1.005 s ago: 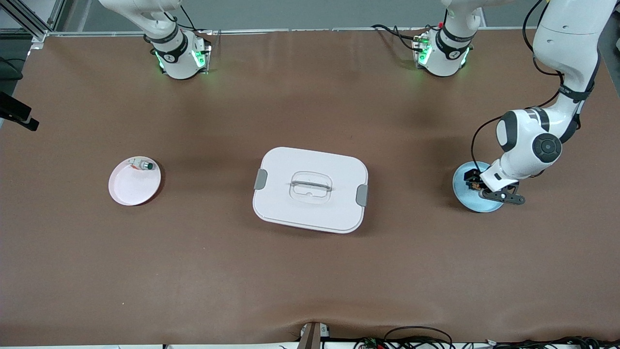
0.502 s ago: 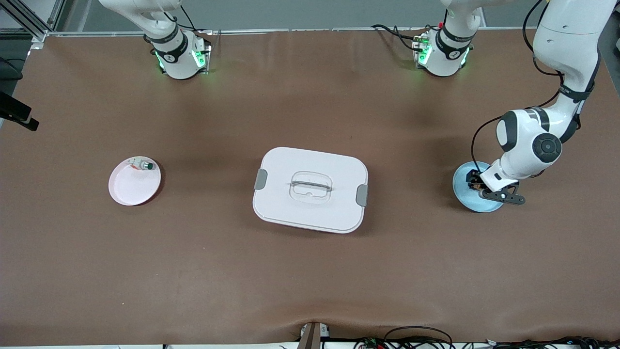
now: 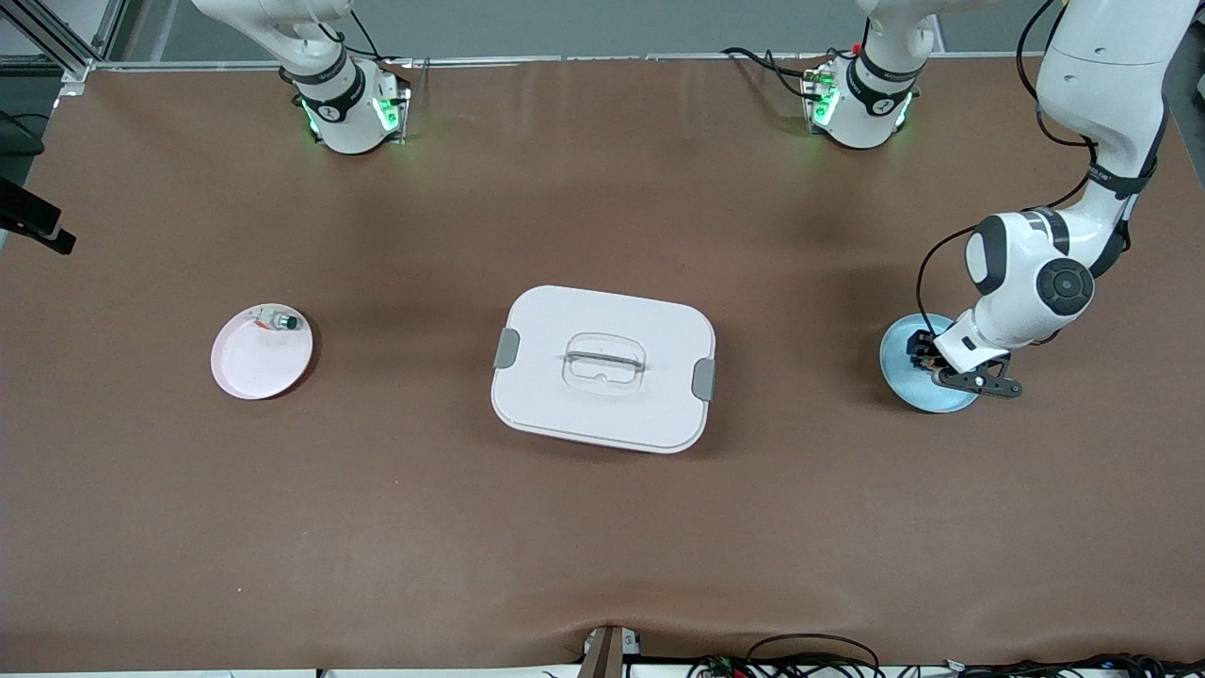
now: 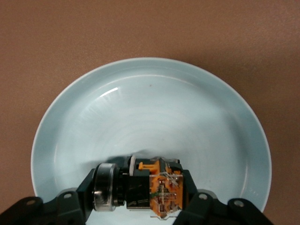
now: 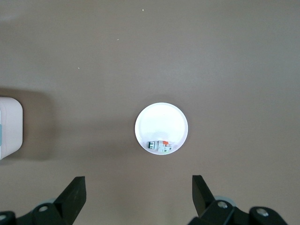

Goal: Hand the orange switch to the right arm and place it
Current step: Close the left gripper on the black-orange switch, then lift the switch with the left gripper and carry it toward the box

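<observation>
The orange switch (image 4: pixel 154 190), a black block with an orange patch and a silver cap, lies in the pale blue plate (image 4: pixel 150 63) at the left arm's end of the table. My left gripper (image 4: pixel 140 193) is down in that plate (image 3: pixel 899 377), its fingers pressed on both ends of the switch. In the front view the left gripper (image 3: pixel 927 356) hides most of the switch. My right gripper (image 5: pixel 139 194) is open and empty, high over the table near the pink-white plate (image 5: pixel 161 119); its black fingers show at the left edge of the front view.
The pink-white plate (image 3: pixel 254 367) at the right arm's end holds a small white-silver part with a green cap (image 3: pixel 281 322), also in the right wrist view (image 5: pixel 159 146). A white lidded box (image 3: pixel 602 367) with a handle and grey clips sits mid-table.
My left gripper has shifted very slightly in the blue plate, staying at the switch. The right arm's base and the other things have not moved.
</observation>
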